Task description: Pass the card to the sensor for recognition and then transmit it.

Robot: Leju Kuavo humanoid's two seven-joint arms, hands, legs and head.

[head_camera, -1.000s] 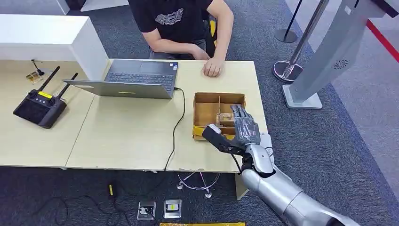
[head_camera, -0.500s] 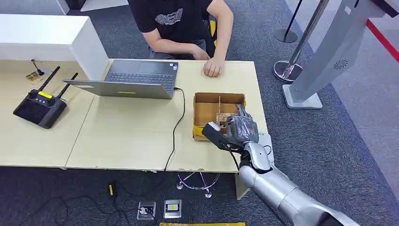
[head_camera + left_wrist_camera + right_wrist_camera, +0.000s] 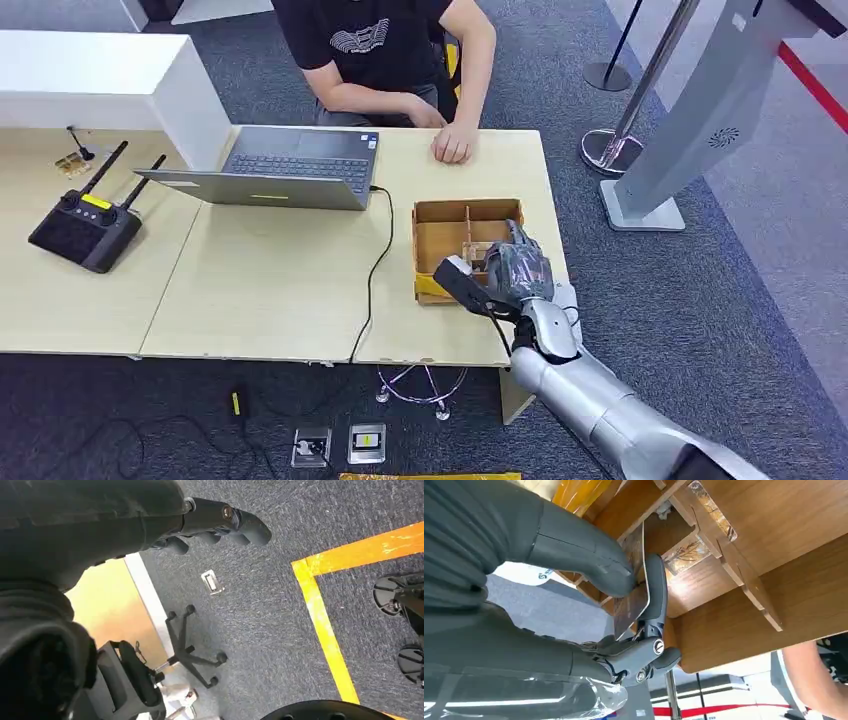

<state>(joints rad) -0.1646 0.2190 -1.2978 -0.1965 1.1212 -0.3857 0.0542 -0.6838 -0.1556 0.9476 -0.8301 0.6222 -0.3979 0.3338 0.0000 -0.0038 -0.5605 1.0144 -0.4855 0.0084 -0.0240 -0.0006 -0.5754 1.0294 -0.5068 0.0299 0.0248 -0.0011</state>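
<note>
Right wrist view: right hand (image 3: pixel 589 580) reaches into a divided wooden box (image 3: pixel 734 565) on the tabletop (image 3: pixel 280 280); thumb and fingers (image 3: pixel 655 587) pinch a thin card (image 3: pixel 631 600) upright.

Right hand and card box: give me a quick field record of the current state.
right hand: pinches the card between thumb and a finger
card: thin, glossy brown, over the box
box: open, wooden dividers, on the table's right end
left hand: hangs over carpet, holds nothing
table: laptop with person's hand beside it
sensor: cannot tell
</note>
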